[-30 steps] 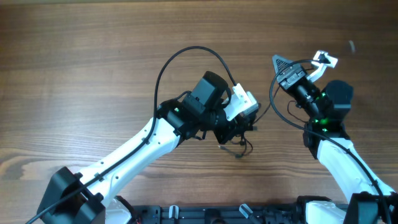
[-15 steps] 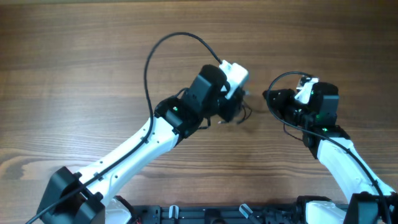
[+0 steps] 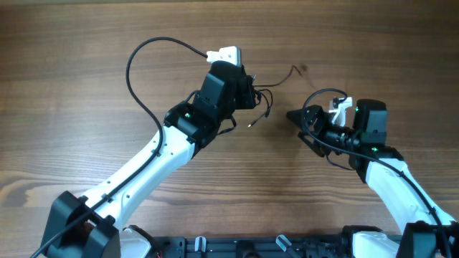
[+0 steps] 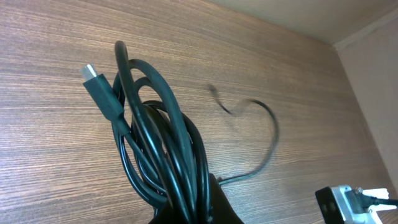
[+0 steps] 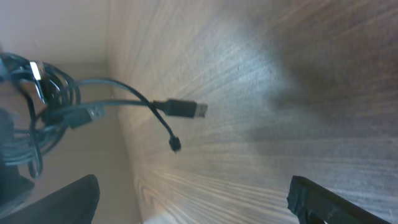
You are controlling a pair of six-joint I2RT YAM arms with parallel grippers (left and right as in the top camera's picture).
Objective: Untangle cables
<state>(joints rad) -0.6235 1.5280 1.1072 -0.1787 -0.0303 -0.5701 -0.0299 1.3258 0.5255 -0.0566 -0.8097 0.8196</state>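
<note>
In the left wrist view, the lower end of the cables [image 4: 161, 143] is cut off by the bottom edge, and only a dark sliver of the left end effector [image 4: 214, 208] is seen. A loose strand [image 4: 264, 130] is smeared by blur. In the right wrist view, the right end effector [image 5: 199, 202] is cropped at the bottom corners, and everything is blurred.

Two robot arms. The left arm [image 3: 143, 168] has smooth white shells joined by bulky black joint housings, one carrying a small green light [image 3: 188, 113]. A white camera block [image 3: 224, 54] sits at its wrist. A thick black cable [image 3: 133, 79] arcs out in a wide loop, and a thinner one runs along the white shell. The right arm [image 3: 394, 183] is built the same way, with white shell, black joints and green lights. The right gripper [image 3: 295, 116] is black. The left arm rises from a black base [image 3: 75, 229].
</note>
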